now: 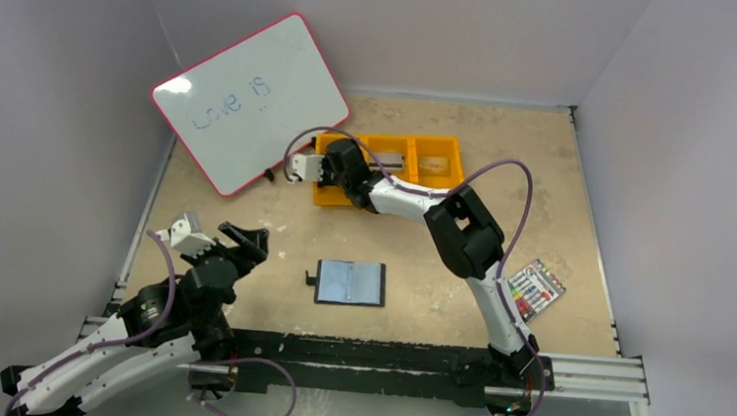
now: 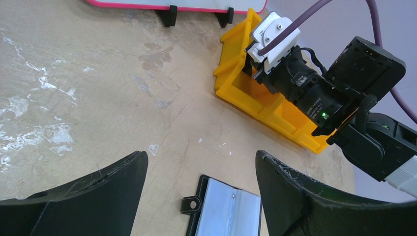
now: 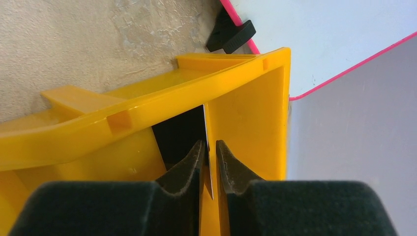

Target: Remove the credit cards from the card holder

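Pale walls close in a tan, scuffed surface (image 1: pixel 420 262). Right pincer (image 3: pixel 209 145) reaches down into the left compartment of the orange tray (image 3: pixel 246 108), its two dark fingers nearly together with only a narrow slot between them. A black card (image 3: pixel 182 132) stands on edge in that slot, leaning close against the compartment's end wall; whether the fingers are pinching it or merely flanking it I cannot tell. In the top view a greyish card (image 1: pixel 389 158) lies in the middle compartment and a tan card (image 1: pixel 435 162) in the right one. Left pincer (image 2: pixel 200 155) hangs above the surface near the front left, spread wide and holding nothing. Just ahead of it lies the card holder (image 1: pixel 350 282), opened flat with its shiny sleeves up and its snap tab pointing left, well apart from the tray. A pink-rimmed whiteboard (image 1: pixel 251 99) leans at the back left, just beside the tray. A pack of markers (image 1: pixel 535 290) sits at the right, by the right arm's base.
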`<state>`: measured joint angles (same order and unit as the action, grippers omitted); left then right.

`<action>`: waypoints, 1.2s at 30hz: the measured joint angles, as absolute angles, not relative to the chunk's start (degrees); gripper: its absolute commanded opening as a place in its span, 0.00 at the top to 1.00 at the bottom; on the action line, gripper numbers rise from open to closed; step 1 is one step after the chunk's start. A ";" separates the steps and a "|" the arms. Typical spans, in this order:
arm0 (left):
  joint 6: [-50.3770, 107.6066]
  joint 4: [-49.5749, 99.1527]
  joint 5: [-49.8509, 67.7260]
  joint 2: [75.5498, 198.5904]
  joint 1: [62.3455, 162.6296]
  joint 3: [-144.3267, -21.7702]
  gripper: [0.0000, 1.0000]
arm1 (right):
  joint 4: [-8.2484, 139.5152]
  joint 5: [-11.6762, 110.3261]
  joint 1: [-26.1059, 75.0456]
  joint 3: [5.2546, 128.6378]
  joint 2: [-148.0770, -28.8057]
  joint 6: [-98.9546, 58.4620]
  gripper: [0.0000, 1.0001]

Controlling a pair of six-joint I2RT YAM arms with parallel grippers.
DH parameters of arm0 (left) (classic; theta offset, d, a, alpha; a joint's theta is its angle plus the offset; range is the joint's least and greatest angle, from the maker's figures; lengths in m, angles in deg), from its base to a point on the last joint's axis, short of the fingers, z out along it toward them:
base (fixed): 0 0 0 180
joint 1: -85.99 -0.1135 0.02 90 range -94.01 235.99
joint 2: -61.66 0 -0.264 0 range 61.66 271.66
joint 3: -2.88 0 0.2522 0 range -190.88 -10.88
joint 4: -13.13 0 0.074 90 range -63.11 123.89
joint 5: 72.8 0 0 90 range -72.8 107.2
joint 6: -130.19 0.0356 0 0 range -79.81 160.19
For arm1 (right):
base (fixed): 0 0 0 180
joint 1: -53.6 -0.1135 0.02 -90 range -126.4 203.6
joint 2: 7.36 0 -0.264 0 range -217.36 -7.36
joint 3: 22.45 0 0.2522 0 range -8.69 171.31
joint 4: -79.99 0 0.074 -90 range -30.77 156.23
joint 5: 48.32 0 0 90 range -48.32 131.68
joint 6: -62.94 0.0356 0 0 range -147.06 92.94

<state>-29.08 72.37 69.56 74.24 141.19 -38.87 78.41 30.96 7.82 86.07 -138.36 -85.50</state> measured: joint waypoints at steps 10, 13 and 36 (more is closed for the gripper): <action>-29.08 72.37 69.56 74.18 141.19 -38.87 0.21 | 75.81 32.06 7.82 86.07 -138.36 -85.15 0.72; -29.08 72.37 69.56 74.18 141.19 -38.87 0.21 | 75.18 32.93 7.82 86.07 -138.36 -84.99 0.72; -28.93 71.62 69.05 75.84 141.19 -38.87 0.20 | 75.33 35.20 8.23 86.12 -134.73 -82.68 0.63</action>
<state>-28.93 71.62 69.05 75.84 141.19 -38.87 75.33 35.20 8.23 86.12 -134.73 -82.68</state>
